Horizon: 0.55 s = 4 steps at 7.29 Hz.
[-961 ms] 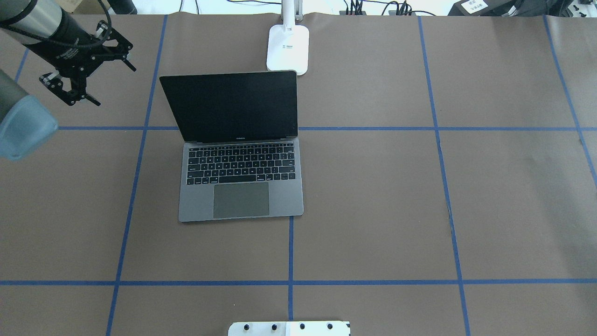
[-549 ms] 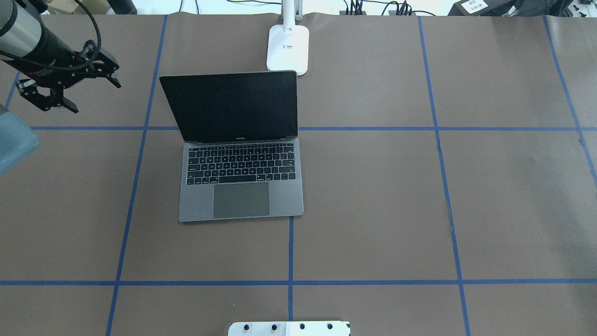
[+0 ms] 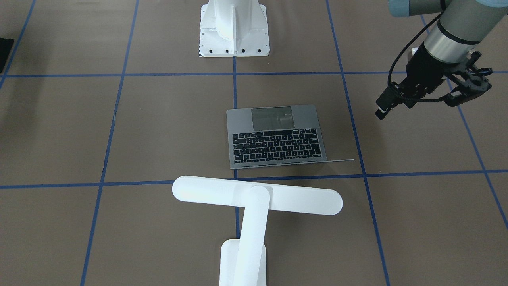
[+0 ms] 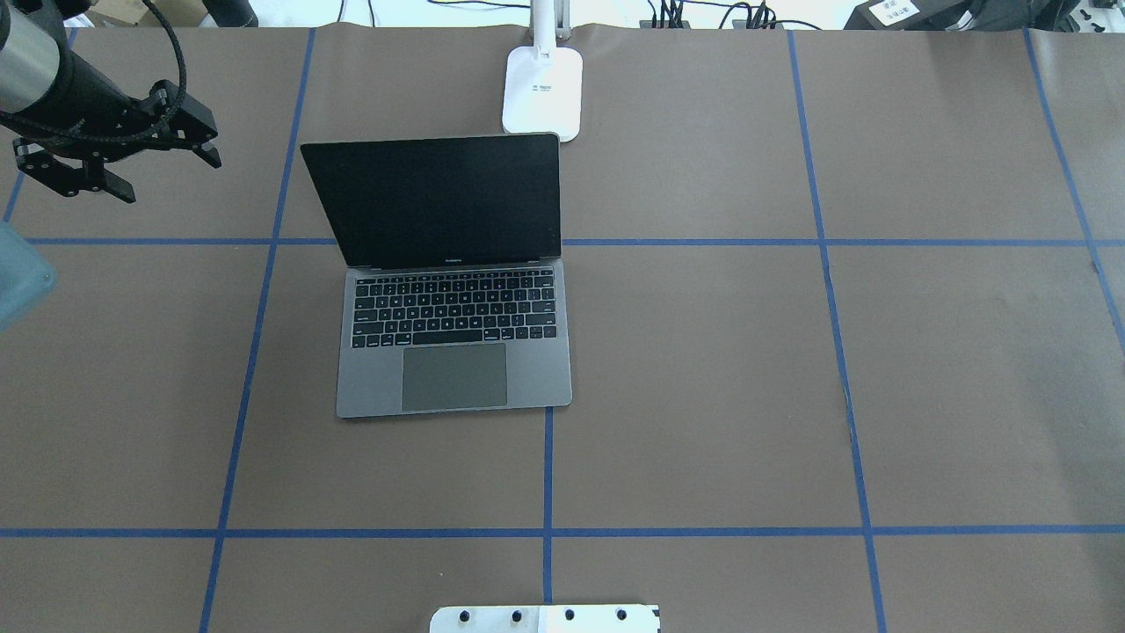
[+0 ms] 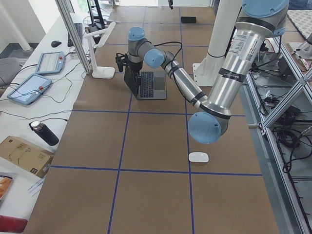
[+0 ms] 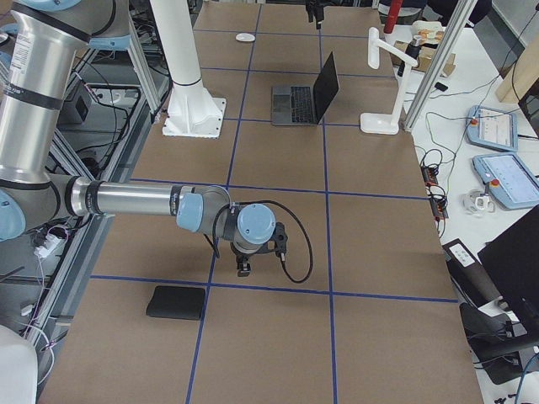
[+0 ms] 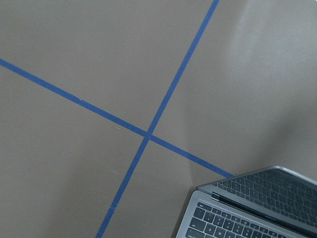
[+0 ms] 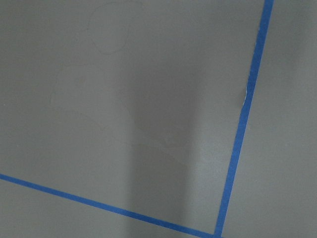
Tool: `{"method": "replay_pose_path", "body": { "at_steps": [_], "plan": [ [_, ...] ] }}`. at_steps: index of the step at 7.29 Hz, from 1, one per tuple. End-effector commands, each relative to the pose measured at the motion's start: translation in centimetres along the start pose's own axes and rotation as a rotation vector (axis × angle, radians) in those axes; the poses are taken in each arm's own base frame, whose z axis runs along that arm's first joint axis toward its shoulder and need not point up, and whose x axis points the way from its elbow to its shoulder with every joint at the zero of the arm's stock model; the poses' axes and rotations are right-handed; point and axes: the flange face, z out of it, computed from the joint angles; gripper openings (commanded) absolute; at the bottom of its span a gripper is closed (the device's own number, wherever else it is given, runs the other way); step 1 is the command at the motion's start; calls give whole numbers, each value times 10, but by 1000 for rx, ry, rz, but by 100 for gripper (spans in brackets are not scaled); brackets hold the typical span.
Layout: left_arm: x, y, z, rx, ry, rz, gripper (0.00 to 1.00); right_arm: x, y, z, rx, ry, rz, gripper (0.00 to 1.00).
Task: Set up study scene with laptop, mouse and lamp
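The mouse (image 5: 198,157) looks like the piece left to place. It lies alone towards the robot's left end of the table (image 4: 703,396), well apart from the laptop (image 4: 453,334), which stands open mid-table with the lamp (image 3: 254,198) just behind its screen. The left gripper (image 4: 171,180) hangs over bare table beside the screen, claw spread wide and empty. It should drop squarely over the mouse, pinch its long sides low since that gloss looks slippery, and set it flat beside the keyboard. The right gripper (image 6: 244,268) points down near the black mat (image 6: 176,302); its claw is open. I count one mouse, one laptop, one lamp, one mat, two grippers.
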Motion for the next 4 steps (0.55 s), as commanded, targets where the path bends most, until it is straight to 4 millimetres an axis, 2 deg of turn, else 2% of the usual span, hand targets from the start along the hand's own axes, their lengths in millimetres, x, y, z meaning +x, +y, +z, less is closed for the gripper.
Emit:
{"method": "replay_pose_path", "body": {
  "at_steps": [1,2,4],
  "plan": [
    [-16,-1,12,-15,-27,169,100,1,-3,32,-97,-24,-140,100],
    [-16,1,7,-10,-21,179,100,13,8,37,-137,-49,-88,100],
    [-14,0,6,-7,-19,179,100,22,14,46,-161,-112,-28,100]
  ]
}}
